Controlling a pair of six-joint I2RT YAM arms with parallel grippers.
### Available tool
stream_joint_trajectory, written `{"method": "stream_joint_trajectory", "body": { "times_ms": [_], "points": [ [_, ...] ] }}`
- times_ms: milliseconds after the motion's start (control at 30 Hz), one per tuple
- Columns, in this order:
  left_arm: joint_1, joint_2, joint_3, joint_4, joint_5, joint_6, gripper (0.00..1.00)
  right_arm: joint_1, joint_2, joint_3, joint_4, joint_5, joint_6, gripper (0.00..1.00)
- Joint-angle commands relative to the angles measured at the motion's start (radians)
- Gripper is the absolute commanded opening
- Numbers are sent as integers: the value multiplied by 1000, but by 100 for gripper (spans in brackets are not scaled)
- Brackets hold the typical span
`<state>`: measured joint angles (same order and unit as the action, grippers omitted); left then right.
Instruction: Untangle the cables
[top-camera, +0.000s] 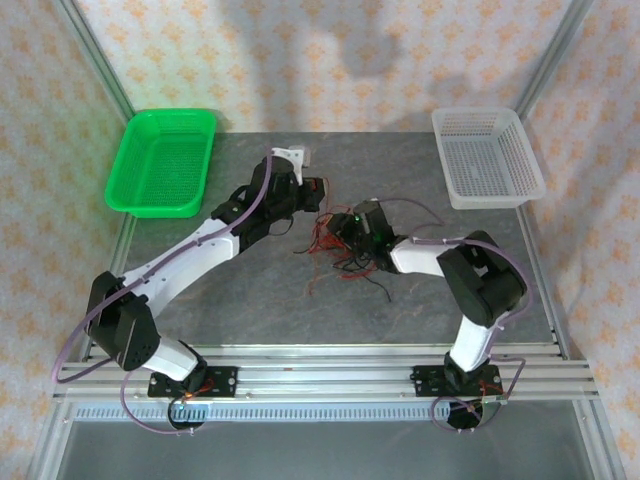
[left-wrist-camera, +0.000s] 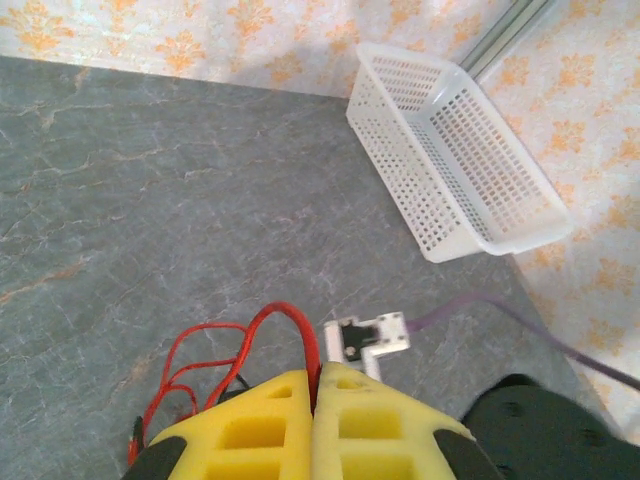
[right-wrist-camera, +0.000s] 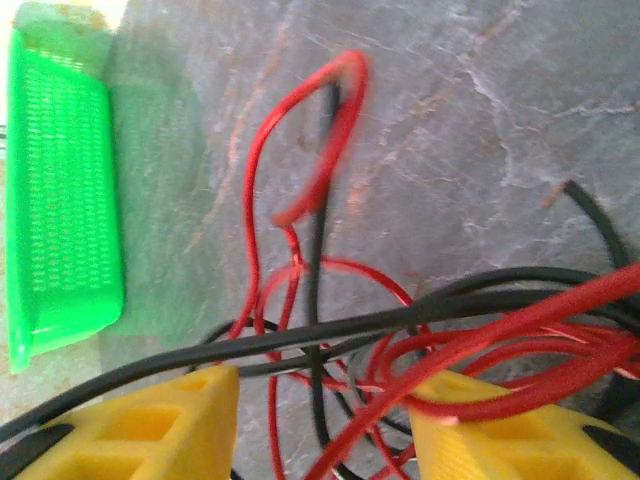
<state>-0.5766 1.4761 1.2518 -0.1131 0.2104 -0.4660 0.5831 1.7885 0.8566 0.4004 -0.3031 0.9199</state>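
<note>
R jaws astride cables (right-wrist-camera: 500, 340)

cables (top-camera: 340, 255) sprawl mid table (top-camera: 300, 320). left of the cables: left arm (top-camera: 200, 245) lies slantwise and blocks that side. right of the cables and nearer: right arm (top-camera: 470, 275) blocks. beyond the cables: bare slate, open lane. green basket (top-camera: 160, 160) far-left of the cables, white basket (top-camera: 487, 157) far-right, both well apart, open ground before each. near side of the cables: bare strip to the rail (top-camera: 320, 360). right gripper (right-wrist-camera: 325, 400) gap is crowded with red and black strands.
</note>
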Motion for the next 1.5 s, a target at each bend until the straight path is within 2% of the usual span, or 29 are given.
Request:
{"method": "stream_joint_trajectory", "body": {
  "times_ms": [0,167,400,600,800,967,1267,1467],
  "points": [
    [-8,-57,70,-26,12,-3,0,-12,45,-7,45,29,37,44],
    [-9,-90,125,-71,-19,17,0,-30,51,-50,45,54,37,42],
    [-8,-96,260,-175,-117,81,0,-42,21,-113,32,84,27,42],
    [-6,-45,435,-295,-245,136,0,-45,0,-151,28,99,24,42],
    [22,32,601,-392,-317,165,0,-45,-30,-174,19,96,7,42],
    [131,93,677,-425,-304,163,0,-45,-111,-143,-67,53,-80,49],
    [319,185,740,-407,-323,170,0,-30,-410,-91,-327,45,-236,64],
    [446,250,785,-399,-362,175,0,-20,-575,-105,-424,38,-266,66]
  ]
}}
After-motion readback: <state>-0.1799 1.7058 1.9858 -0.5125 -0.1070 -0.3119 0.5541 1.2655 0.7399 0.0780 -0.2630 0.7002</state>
